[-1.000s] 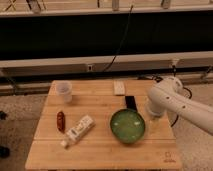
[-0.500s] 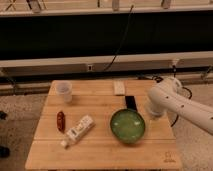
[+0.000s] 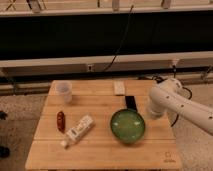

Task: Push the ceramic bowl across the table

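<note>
End effector (image 3: 148,118) indistinct beside ceramic bowl (image 3: 128,126)

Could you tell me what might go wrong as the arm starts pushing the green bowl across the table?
The hand sits at the bowl's right side, so a push leftward would likely drive it into the white tube and the red item. The bowl also lies well back from the table's front edge; only a long push angled forward could slide it off.
</note>
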